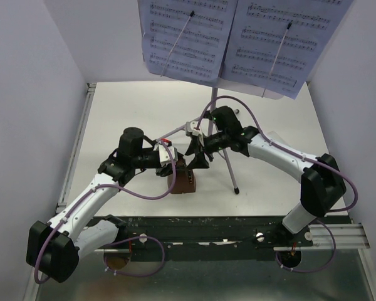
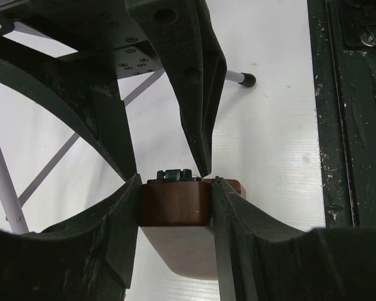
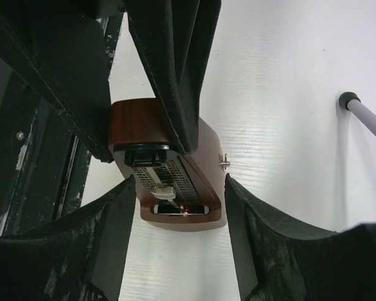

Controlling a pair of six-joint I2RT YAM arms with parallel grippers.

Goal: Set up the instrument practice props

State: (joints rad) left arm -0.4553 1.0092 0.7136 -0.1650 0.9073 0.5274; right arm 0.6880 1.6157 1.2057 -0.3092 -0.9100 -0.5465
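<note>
Brown metronome stood near the centre of the table, narrow end up. I judged its long axis near vertical and its pendulum face turned toward 2 o'clock. Left gripper, reaching in from 9 o'clock, was clamped on its upper sides. Right gripper, coming from 2 o'clock, straddled the upper part, jaws apart with slim gaps. Farther off, at 12 o'clock, the music stand held lavender sheet music.
</note>
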